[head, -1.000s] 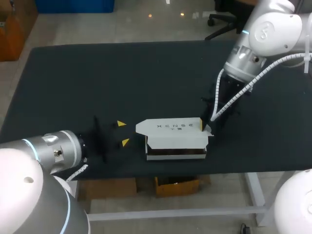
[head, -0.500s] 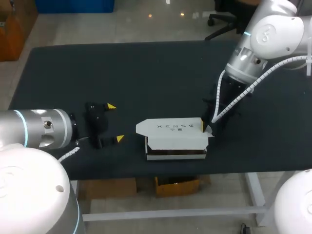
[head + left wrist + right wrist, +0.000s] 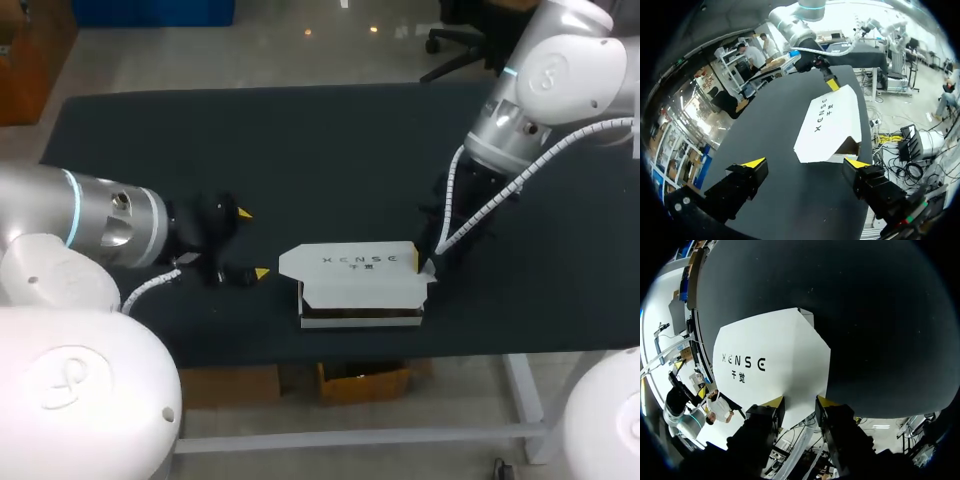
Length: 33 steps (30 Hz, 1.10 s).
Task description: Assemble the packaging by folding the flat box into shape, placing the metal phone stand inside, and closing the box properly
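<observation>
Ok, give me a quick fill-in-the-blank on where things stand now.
The left hand is ___, short of the box.
The right hand has the box's edge ___ its fingers.
The box lies on a ___ table.
Missing: open; between; black.

The box [image 3: 360, 270] is smooth, matt white card, with raw brown board showing inside. The table [image 3: 300, 150] has a matt black, cloth-like top. The left arm [image 3: 100, 225] has satin silver and glossy white shells, and its fingers [image 3: 737, 187] look like matt black plastic with yellow tips.
</observation>
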{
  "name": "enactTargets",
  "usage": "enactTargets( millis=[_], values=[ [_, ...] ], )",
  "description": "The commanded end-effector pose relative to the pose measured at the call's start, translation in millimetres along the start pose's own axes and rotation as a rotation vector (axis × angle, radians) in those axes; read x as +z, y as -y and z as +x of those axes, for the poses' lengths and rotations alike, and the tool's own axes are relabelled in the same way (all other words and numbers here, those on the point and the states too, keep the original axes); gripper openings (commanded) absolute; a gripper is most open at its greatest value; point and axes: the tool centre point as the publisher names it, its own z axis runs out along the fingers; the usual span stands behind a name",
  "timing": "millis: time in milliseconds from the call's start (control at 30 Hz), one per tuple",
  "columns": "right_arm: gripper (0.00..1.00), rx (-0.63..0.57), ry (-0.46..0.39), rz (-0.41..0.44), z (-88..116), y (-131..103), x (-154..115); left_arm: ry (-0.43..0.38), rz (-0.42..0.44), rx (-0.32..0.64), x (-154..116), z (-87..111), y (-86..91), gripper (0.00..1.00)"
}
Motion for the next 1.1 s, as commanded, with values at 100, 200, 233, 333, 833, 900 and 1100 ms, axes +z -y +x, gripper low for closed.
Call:
enactTargets(
  millis=[100, 200, 233, 333, 833, 900, 1100],
  values=[
    [0.36, 0.0, -0.006, -0.009, -1.1, 1.9, 1.1, -0.147, -0.238, -0.236, 4.4, -3.1, 15.3, 1.0],
    [0.36, -0.001, -0.008, -0.011, -1.2, 1.2, 1.1, -0.17, -0.256, -0.349, 5.5, -2.7, 17.4, 1.0],
    [0.36, -0.002, -0.01, -0.012, -1.2, 1.0, 1.2, -0.171, -0.266, -0.39, 6.0, -4.3, 17.9, 1.0],
    [0.36, -0.002, -0.012, -0.014, -1.4, 0.5, 1.5, -0.163, -0.29, -0.53, 5.5, -6.8, 16.9, 1.0],
    [0.36, -0.013, -0.018, -0.021, 0.4, -0.7, 2.3, -0.017, -0.358, -0.671, 4.8, -7.9, 14.7, 1.0],
    [0.35, -0.014, -0.019, -0.023, 1.1, -0.6, 2.4, -0.017, -0.358, -0.671, 4.8, -7.9, 14.7, 1.0],
    [0.35, -0.011, -0.021, -0.027, -0.3, 0.9, 3.2, -0.018, -0.356, -0.789, 8.6, -7.4, 15.4, 1.0]
  ],
)
